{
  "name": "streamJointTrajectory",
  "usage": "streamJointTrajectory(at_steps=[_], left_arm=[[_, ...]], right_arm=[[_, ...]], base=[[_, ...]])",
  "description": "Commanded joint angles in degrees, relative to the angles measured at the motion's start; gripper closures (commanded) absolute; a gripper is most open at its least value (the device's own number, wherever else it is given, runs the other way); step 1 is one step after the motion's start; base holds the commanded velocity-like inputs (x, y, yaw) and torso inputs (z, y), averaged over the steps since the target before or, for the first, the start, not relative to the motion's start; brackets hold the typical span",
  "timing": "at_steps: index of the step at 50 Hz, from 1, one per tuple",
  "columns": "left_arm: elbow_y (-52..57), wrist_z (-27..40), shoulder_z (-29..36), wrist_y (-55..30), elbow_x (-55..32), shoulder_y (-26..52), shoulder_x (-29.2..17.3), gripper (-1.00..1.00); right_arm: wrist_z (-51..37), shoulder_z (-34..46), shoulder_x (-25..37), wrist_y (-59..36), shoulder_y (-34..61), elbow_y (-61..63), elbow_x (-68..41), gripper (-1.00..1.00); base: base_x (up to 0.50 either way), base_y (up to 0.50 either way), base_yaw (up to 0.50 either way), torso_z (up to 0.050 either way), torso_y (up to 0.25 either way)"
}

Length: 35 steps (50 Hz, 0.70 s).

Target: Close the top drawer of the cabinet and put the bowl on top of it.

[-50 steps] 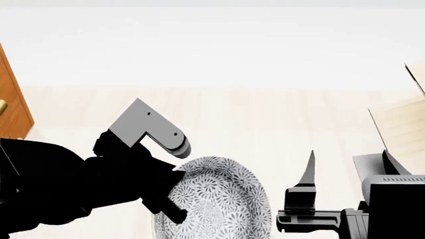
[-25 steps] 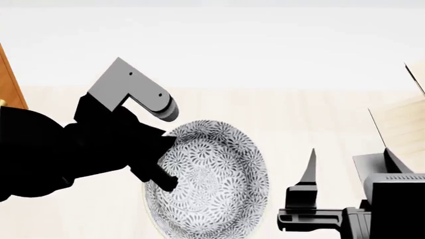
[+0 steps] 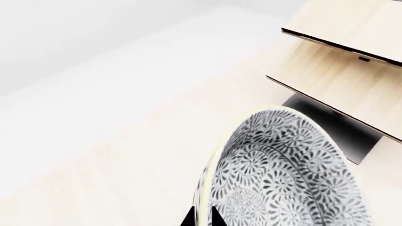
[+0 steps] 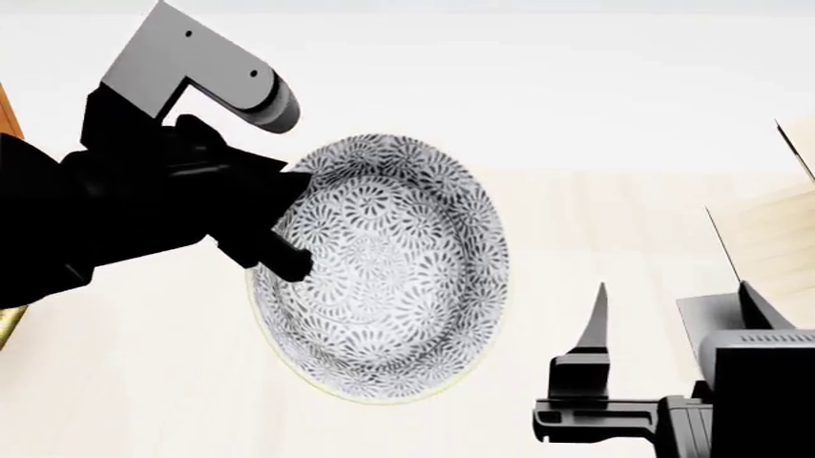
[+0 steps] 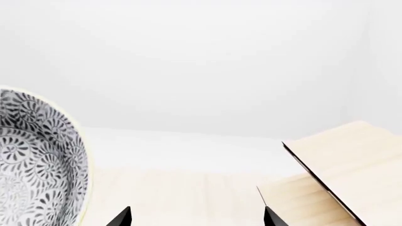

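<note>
The bowl [image 4: 388,277], white with a dense grey floral pattern and a cream rim, hangs in the air tipped on its side, its inside facing the head view. My left gripper [image 4: 282,250] is shut on the bowl's left rim, one finger inside and one outside. The left wrist view shows the bowl [image 3: 289,174] with my left gripper [image 3: 202,219] pinching its rim. My right gripper [image 4: 669,329] stands open and empty to the lower right; in its own view the gripper [image 5: 197,216] is clear of the bowl [image 5: 37,160]. The cabinet [image 4: 7,110] is only an orange-brown sliver at the far left. The top drawer is hidden behind my left arm.
A pale wooden rack [image 3: 351,70] on a black base [image 3: 342,134] stands to the right, also seen as the rack [image 5: 342,174] in the right wrist view and at the head view's right edge [image 4: 777,239]. A pale wood surface [image 4: 612,219] lies below the bowl.
My left arm has risen and moved left, carrying the bowl higher and more upright in the head view. The right arm has stayed still.
</note>
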<state>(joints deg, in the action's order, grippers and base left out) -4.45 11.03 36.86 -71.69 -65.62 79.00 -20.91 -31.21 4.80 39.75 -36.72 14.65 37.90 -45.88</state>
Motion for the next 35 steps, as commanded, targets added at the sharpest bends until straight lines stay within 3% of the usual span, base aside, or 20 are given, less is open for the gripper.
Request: streamJointTrajectory(at_steps=[1, 20, 35], left_arm=[[-0.4, 1.4, -3.0, -1.1, -1.9, 3.5, -0.7, 1.0], [-12.5, -0.5, -7.1, 0.8, -1.3, 15.2, 0.2, 1.0], [-17.7, -2.6, -7.2, 2.9, 0.6, 19.2, -0.3, 1.0]], right_arm=[[-0.6, 0.7, -0.1, -0.9, 0.9, 0.3, -0.1, -1.0], [-0.1, 1.6, -0.3, -1.9, 4.0, -2.0, -0.3, -1.0], [1.1, 3.2, -1.1, -1.8, 6.6, -4.9, 0.7, -1.0]], base=[[0.0, 0.0, 0.0, 0.0, 0.0], [0.0, 0.0, 0.0, 0.0, 0.001], [0.0, 0.0, 0.0, 0.0, 0.0]])
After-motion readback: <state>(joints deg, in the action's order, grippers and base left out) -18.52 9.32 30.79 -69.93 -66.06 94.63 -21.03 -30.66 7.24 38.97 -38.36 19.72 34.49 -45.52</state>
